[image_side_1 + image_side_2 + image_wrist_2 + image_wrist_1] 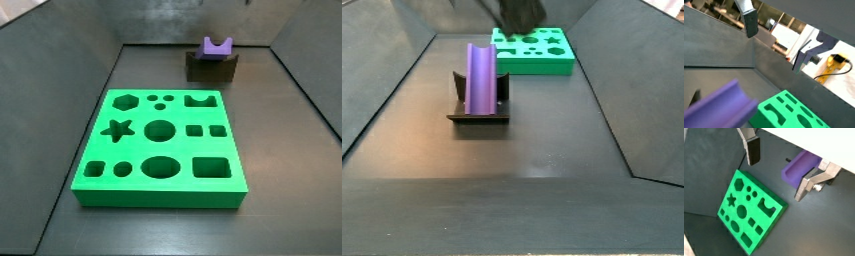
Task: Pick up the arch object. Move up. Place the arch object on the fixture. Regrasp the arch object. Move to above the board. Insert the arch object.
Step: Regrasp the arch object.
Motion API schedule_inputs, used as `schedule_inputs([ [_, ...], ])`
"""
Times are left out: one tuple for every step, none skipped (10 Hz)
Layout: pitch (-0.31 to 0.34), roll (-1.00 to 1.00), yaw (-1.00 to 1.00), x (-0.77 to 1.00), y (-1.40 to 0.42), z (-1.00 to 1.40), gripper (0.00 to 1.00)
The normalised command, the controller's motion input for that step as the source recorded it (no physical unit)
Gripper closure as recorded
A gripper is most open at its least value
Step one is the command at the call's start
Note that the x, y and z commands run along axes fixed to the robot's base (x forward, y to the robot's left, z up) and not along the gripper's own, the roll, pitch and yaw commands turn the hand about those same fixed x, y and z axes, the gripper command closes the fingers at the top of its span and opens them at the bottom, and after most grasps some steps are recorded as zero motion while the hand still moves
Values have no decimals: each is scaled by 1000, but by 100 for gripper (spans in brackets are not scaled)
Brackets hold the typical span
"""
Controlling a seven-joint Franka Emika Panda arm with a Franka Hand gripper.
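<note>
Hovering gripper above the arch object, fingers spread, nothing held. Arch sits channel-up in the fixture, staged for my regrasp; board well apart.

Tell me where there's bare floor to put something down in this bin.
Bare floor lies in front of the fixture toward the near edge, and along one side of the board. The strip between board and fixture, which holds the arch object, is tighter. The gripper hangs open above the floor.
</note>
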Motion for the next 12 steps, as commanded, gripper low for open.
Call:
schedule_inputs([
  [61,1000,39,71,-525,539,0],
  [58,1000,38,15,-324,332,0],
  [55,1000,37,-14,-97,80,0],
  [56,1000,37,-7,-65,43,0],
  [56,1000,37,-7,-42,40,0],
  [54,1000,36,-12,-40,32,0],
  [50,1000,36,-14,-31,18,0],
  [49,1000,36,-15,-24,16,0],
  [46,1000,37,-11,-20,11,0],
  [43,1000,37,-4,-21,5,0],
  [41,1000,38,4,-22,8,0],
  [41,1000,38,8,-21,7,0],
])
